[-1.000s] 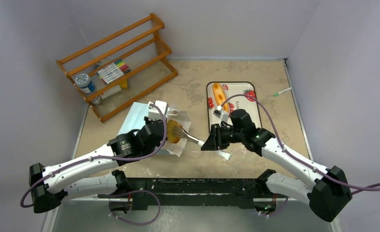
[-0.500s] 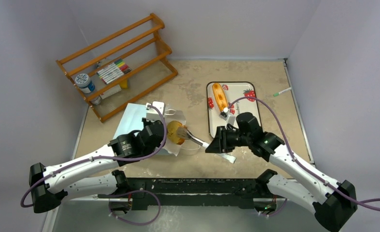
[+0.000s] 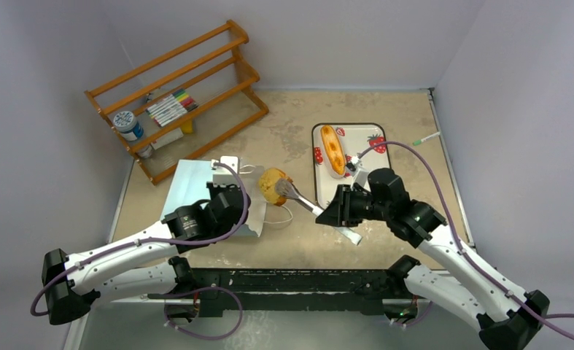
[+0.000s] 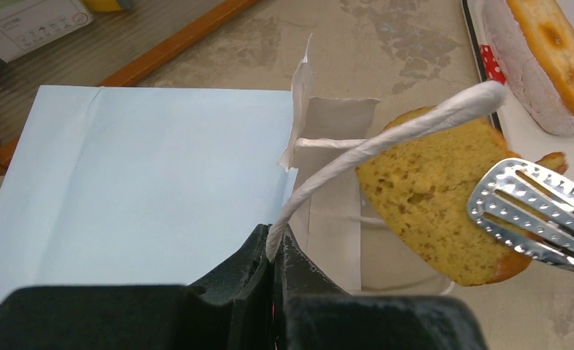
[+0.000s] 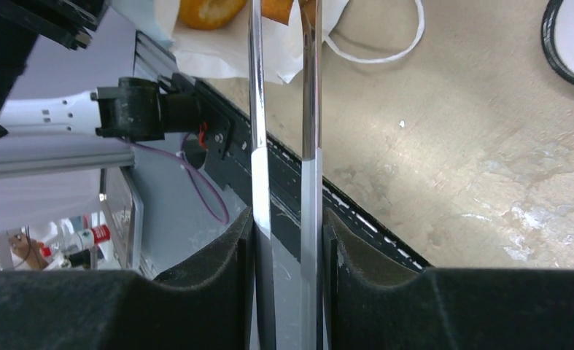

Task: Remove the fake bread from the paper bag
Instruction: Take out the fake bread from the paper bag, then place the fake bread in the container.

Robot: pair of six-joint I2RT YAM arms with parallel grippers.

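The right pincer (image 5: 287, 244) is clenched on the 2 shiny arms of a pair of metal tongs (image 5: 280, 109), pressing them together near their handle end. From there the tongs run long and straight, up and to the left in the overhead view, to perforated heads that pinch a golden-yellow, brown-flecked wedge of fake bread (image 3: 273, 184). That piece sits at the far tip of the tool, left of the right pincer and well apart from it, and appears clear of the mouth of the light blue paper bag (image 3: 192, 186); whether it hangs above the surface or touches it, I cannot tell. The left pincer (image 4: 273, 251) is clamped on the bag's white string handle (image 4: 386, 142), which crosses just above the wedge, holding the bag up above the table. Just right of the wedge lies the white strawberry-print tray (image 3: 357, 135), carrying 1 long orange-glazed loaf (image 3: 332, 149). The tray looks the likely drop spot: the right arm is nearer, and a short swing of the tongs rightward should reach it.
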